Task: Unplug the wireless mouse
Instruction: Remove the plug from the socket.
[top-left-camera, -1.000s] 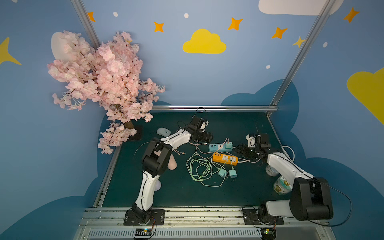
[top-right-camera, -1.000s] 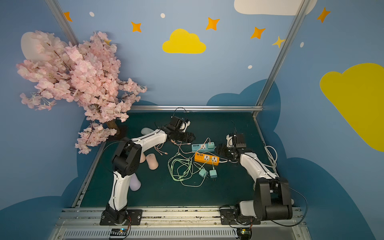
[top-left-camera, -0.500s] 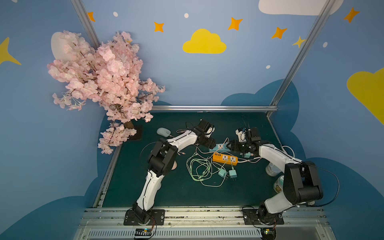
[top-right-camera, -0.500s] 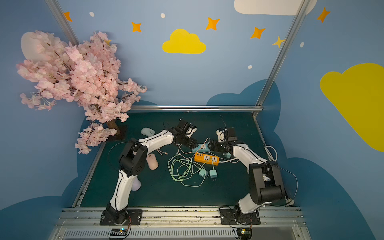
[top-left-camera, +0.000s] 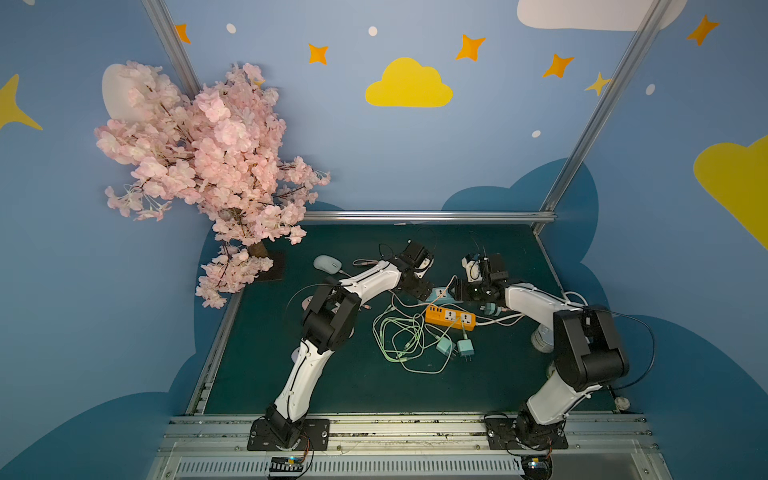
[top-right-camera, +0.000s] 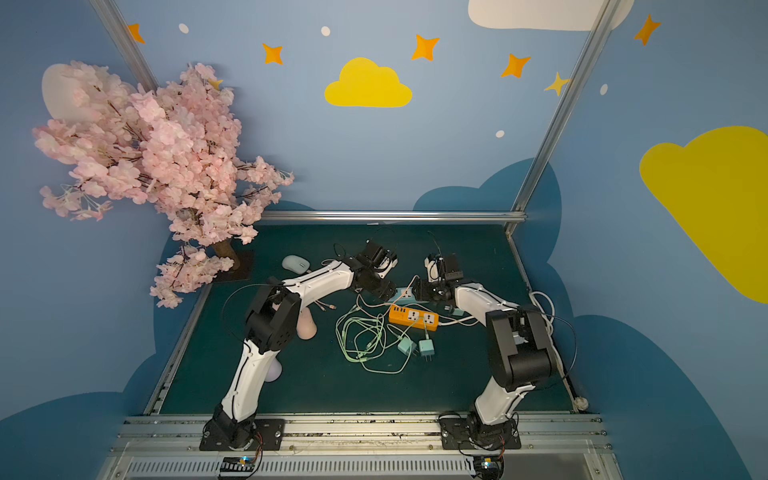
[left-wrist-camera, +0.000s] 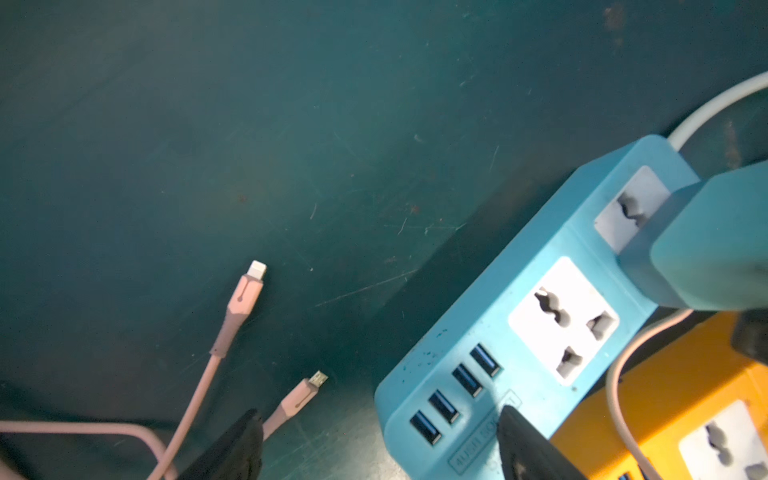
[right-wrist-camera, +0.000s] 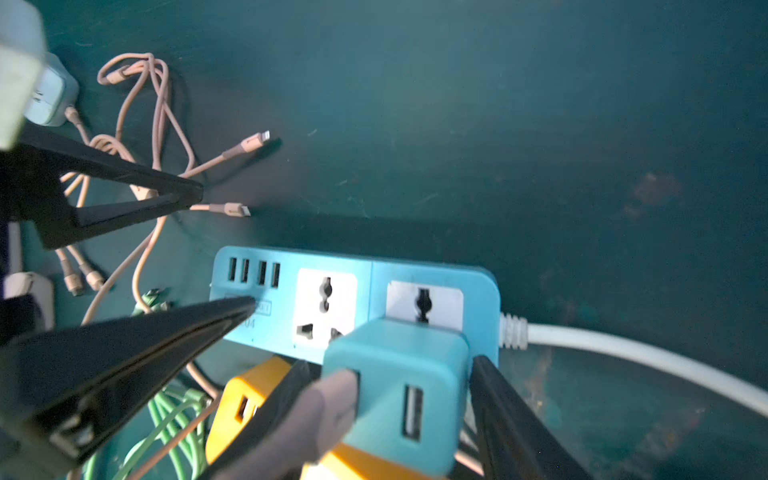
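Observation:
The wireless mouse (top-left-camera: 327, 263) is a pale grey-blue one lying at the back left of the green mat, far from both grippers. A teal charger (right-wrist-camera: 399, 382) is plugged into the end socket of the blue power strip (right-wrist-camera: 357, 266), and a pink cable (right-wrist-camera: 320, 411) is plugged into the charger. My right gripper (right-wrist-camera: 390, 363) is open with a finger on each side of the charger, close to its sides. My left gripper (left-wrist-camera: 380, 432) is open at the strip's USB end. One of its fingertips (left-wrist-camera: 515, 428) rests on the strip's top; the other hangs over the mat.
An orange power strip (top-left-camera: 451, 316) lies against the blue one. Green cables (top-left-camera: 399, 340) and two loose teal chargers (top-left-camera: 444, 345) lie in front. Loose pink cable ends (left-wrist-camera: 249, 286) lie by the left gripper. A blossom tree (top-left-camera: 208, 166) stands back left.
Both arms have swung inward and down to the blue strip. The right jaws have narrowed around the teal charger. The left jaws stay wide.

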